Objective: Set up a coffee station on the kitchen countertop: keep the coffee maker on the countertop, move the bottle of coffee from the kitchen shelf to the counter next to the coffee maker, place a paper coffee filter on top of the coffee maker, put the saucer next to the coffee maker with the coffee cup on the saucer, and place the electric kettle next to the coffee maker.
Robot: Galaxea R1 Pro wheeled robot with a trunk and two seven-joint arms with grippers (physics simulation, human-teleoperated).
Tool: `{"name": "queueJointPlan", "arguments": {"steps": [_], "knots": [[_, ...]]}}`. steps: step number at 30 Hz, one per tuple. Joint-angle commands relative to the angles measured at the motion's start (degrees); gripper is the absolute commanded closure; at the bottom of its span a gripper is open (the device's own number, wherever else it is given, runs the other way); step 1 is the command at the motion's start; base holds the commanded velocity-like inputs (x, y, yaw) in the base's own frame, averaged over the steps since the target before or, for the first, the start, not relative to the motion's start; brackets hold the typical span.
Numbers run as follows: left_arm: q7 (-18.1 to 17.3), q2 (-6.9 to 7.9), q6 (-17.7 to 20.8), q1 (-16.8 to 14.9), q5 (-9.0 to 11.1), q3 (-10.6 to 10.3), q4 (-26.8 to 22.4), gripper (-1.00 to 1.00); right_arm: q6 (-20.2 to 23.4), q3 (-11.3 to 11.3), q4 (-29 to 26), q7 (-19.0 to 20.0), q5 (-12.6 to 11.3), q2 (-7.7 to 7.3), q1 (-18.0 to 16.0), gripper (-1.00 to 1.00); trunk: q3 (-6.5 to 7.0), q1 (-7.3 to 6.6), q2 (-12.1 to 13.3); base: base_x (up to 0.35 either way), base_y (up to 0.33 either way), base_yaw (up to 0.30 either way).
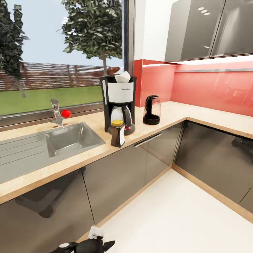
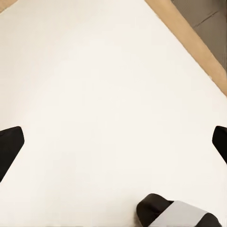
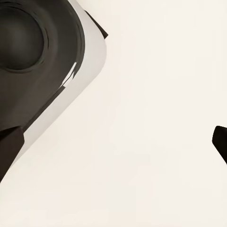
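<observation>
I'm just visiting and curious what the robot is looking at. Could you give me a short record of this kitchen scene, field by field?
coffee maker: upright on the counter, by the window
filter: white paper sticking out of the coffee maker's top
coffee bottle: yellow-lidded, on the counter just in front of the coffee maker
kettle: dark, on the counter beside the coffee maker
sink: steel, set in the counter, with a tap behind it
cup and saucer: not seen on the counter
left gripper: open, over pale floor, empty
right gripper: open, empty
</observation>
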Motion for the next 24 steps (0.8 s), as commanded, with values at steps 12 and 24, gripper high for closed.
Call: {"name": "queueJointPlan", "arguments": {"steps": [12,24], "knots": [[-0.08,3.09,-1.74,8.66,0.29,2.30,0.17,-1.00,-0.22,-0.65,-0.18,-0.04,0.45,-0.01,-0.11,-1.00,-0.05,-0.01,-0.03,0.000,0.000,0.000],[-0.08,4.40,-3.18,11.73,0.29,5.56,0.17,-1.00,-0.19,-0.71,-0.27,-0.04,0.45,-0.03,-0.17,-1.00,-0.05,-0.01,-0.03,0.000,0.000,0.000]]}}
